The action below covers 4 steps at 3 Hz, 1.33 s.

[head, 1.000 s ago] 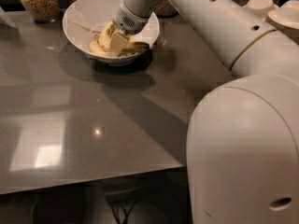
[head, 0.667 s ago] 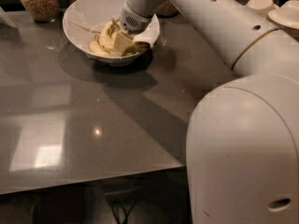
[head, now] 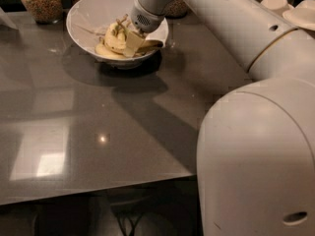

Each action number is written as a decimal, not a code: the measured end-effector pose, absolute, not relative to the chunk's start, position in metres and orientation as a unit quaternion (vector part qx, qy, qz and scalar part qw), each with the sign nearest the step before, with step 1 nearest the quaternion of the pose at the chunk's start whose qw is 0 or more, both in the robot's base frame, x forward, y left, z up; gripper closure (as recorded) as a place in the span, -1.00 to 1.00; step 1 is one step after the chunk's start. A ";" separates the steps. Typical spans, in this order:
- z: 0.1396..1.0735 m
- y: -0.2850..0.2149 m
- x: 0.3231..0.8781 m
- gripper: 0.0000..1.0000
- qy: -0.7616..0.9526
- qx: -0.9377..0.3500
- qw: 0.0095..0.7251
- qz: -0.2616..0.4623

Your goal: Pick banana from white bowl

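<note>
The white bowl [head: 91, 17] stands at the far end of the grey table, left of centre, with several yellow bananas [head: 109, 47] piled in its near right part. My gripper [head: 125, 36] reaches down into the bowl from the right, over the bananas, with one pale finger [head: 133, 41] lying against the pile. The banana under the gripper is partly hidden by it. A dark brown banana end [head: 153, 44] shows at the bowl's right rim.
Glass jars of grain [head: 40, 1] stand behind the bowl at the table's far edge. Small pale bowls [head: 280, 6] sit at the far right. My white arm and base [head: 256, 146] fill the right side. The grey table top [head: 98, 132] reaches to the near edge.
The gripper has stayed in the bowl over the bananas, shifting only slightly. The bowl has not moved.
</note>
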State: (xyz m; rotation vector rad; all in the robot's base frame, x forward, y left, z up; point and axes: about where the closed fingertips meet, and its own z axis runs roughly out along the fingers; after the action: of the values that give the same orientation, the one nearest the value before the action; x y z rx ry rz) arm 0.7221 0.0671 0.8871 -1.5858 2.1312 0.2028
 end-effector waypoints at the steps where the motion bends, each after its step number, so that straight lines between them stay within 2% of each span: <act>1: 0.896 0.065 0.721 0.75 0.776 -0.577 0.245 0.068; 2: 0.917 0.063 0.712 1.00 0.767 -0.579 0.267 0.069; 4: 0.962 0.049 0.670 1.00 0.727 -0.595 0.330 0.090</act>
State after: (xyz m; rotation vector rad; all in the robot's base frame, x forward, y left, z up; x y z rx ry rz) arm 0.6698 0.0487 0.9622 -1.5558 1.9021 0.2345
